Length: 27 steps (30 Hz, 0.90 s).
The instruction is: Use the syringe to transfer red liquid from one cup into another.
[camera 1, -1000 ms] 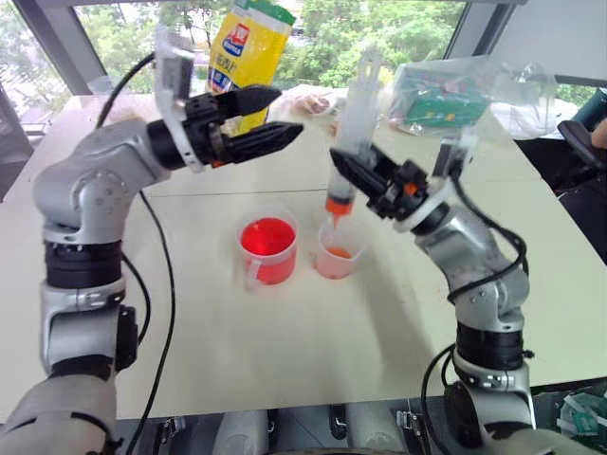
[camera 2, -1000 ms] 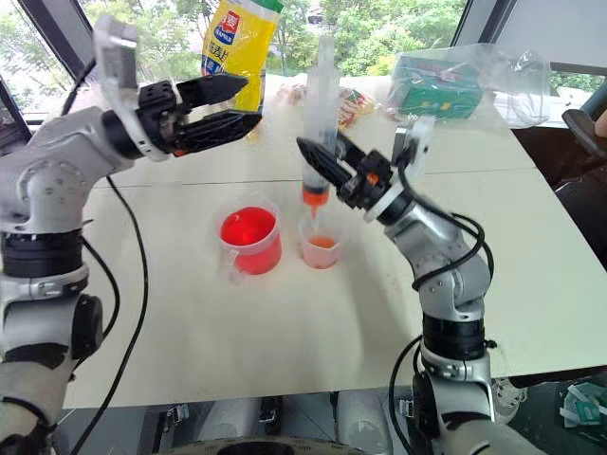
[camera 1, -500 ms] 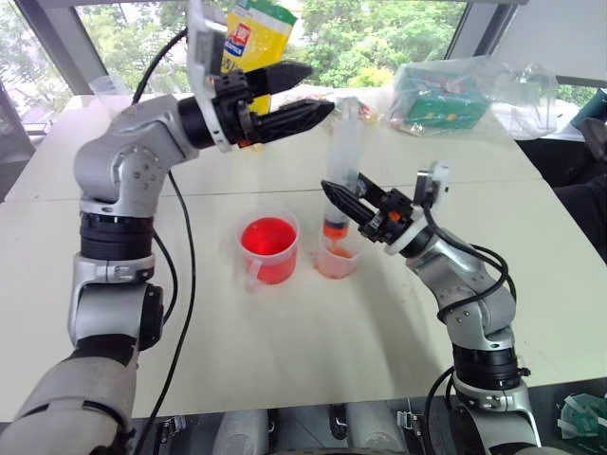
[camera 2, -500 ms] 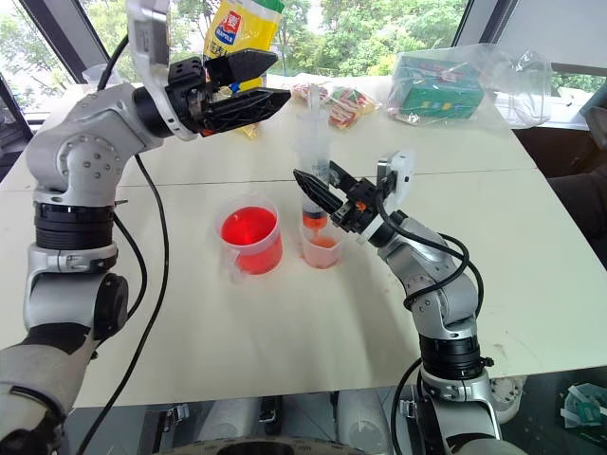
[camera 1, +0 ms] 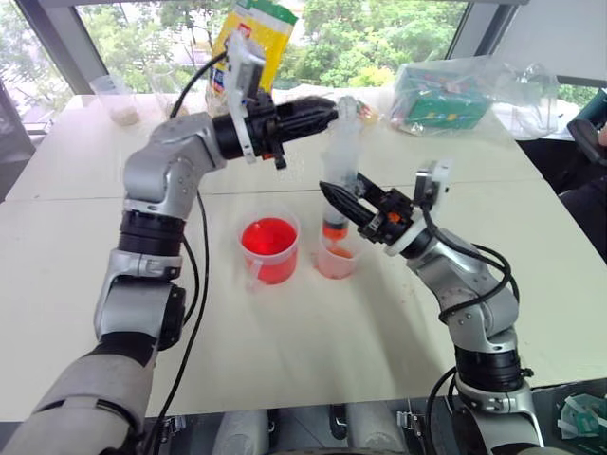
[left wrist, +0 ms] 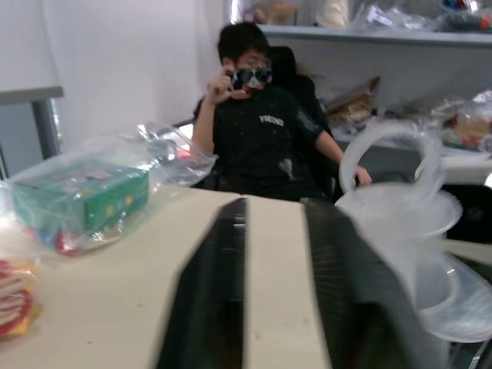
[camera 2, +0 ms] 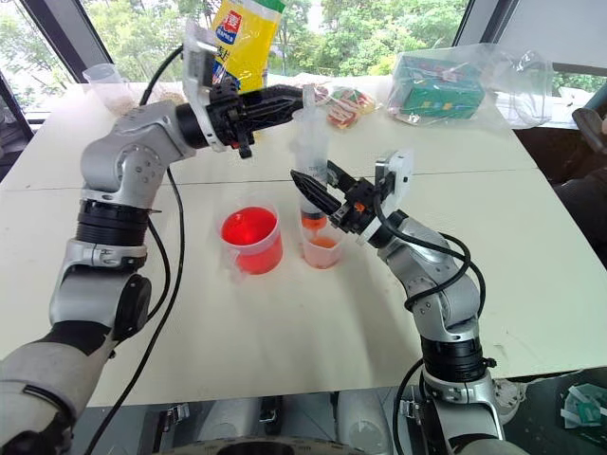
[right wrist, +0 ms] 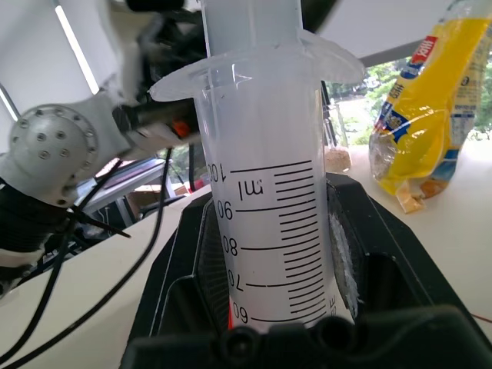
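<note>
1. The right end effector (camera 1: 340,196) clamps the barrel of the syringe (camera 1: 340,166), which stands upright with its orange-red tip dipped into the smaller cup (camera 1: 338,257) near the middle of the white counter (camera 1: 313,351).
2. In the right wrist view, the two black fingers (right wrist: 350,246) press either side of the clear barrel, its printed scale facing the camera.
3. The left end effector (camera 1: 325,111), fingers drawn together, reaches in from the left at the plunger end of the syringe; whether it grips the plunger or merely touches it cannot be told.
4. The larger handled cup (camera 1: 268,248), filled with red liquid (camera 1: 267,235), stands just left of the smaller cup, which shows only a shallow orange-red pool at its base.
5. At the far side of the counter lie a yellow bag (camera 1: 249,43) and a green box in clear plastic wrap (camera 1: 438,95).
6. A person in a dark shirt (left wrist: 265,131) sits beyond the far right end of the counter.
</note>
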Motion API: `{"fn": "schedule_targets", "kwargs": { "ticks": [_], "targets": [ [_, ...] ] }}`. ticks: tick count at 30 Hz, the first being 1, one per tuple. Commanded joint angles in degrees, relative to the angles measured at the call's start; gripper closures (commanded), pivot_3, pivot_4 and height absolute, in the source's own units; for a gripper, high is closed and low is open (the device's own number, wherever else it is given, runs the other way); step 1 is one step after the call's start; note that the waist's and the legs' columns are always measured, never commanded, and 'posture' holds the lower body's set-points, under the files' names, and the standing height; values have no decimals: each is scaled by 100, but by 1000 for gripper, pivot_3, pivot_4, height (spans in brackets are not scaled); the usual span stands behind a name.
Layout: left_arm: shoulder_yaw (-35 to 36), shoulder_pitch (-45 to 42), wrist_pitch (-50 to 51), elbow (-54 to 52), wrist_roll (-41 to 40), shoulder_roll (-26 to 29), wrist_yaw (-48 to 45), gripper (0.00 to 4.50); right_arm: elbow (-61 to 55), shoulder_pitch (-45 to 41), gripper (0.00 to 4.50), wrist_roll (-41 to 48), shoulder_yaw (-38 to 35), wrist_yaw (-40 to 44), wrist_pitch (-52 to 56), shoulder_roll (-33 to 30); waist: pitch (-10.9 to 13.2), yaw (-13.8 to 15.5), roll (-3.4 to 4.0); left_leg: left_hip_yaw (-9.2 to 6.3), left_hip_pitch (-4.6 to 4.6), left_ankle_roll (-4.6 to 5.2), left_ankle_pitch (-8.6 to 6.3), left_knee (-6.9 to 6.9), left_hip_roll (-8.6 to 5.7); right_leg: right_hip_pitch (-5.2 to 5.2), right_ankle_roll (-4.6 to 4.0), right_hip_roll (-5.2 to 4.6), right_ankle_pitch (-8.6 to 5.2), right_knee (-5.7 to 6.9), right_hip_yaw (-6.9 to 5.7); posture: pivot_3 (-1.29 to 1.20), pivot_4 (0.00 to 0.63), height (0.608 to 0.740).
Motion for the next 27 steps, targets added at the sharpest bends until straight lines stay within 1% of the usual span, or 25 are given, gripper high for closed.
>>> {"fn": "schedule_targets", "kwargs": {
  "ticks": [1,4,10,11,12,13,14,17,18,21,27],
  "targets": [
    [-99,-177,-100,-114,50,-50,-289,4457,-320,-27,3115,40,-12,-6,-59,-84,0,0,-1,0,0,0,0,0,0,0,0,0,0,0,0,0,150,740],
    [-86,-172,-22,-179,13,-47,-411,4457,-340,-20,3115,63,-20,-7,-56,-117,0,-9,-1,0,0,0,0,0,0,0,0,0,0,0,0,0,150,740],
    [-12,-267,127,-73,97,0,-246,4457,-334,-5,3115,92,-34,-12,-71,-168,0,-3,-1,-2,0,1,0,0,1,0,0,0,0,1,0,0,150,740],
    [9,-279,131,-58,125,68,-246,3946,-333,-4,3115,94,-38,-9,-69,-176,0,-3,-1,-2,0,1,0,0,1,0,0,0,0,1,0,0,150,740],
    [25,-288,133,-48,143,113,-250,3623,-333,-4,3115,98,-43,-6,-67,-184,1,-3,-1,-2,0,1,0,0,1,0,0,0,0,0,0,0,150,740],
    [54,-290,102,-44,169,217,-289,3209,-331,-6,3115,100,-45,-3,-64,-192,1,-12,-1,-2,0,1,0,0,1,0,0,0,0,1,0,0,150,740],
    [92,-297,84,-36,174,305,-324,2654,-329,-6,3115,97,-46,10,-66,-209,1,-18,-1,-2,0,1,0,0,1,-1,0,1,0,1,0,0,150,740],
    [164,-325,120,-10,136,480,-434,1310,-319,-8,3115,103,-48,45,-70,-250,1,-11,-1,-2,1,1,0,0,3,-2,0,2,0,1,0,0,150,740],
    [173,-327,125,-23,113,550,-526,794,-310,-6,3115,100,-44,62,-76,-264,1,-8,-1,-2,0,1,0,0,3,-2,0,2,0,2,0,0,150,740],
    [264,-407,305,-14,-57,639,-704,794,-264,4,3115,60,-14,140,-106,-321,1,10,-1,-2,0,1,0,1,1,0,0,-1,0,1,-1,0,150,740],
    [409,-493,734,-110,-413,498,-846,794,-215,13,3115,28,11,199,-156,-369,1,2,-2,-2,-2,2,-1,2,0,0,1,-1,0,0,0,0,150,740]
  ]
}}
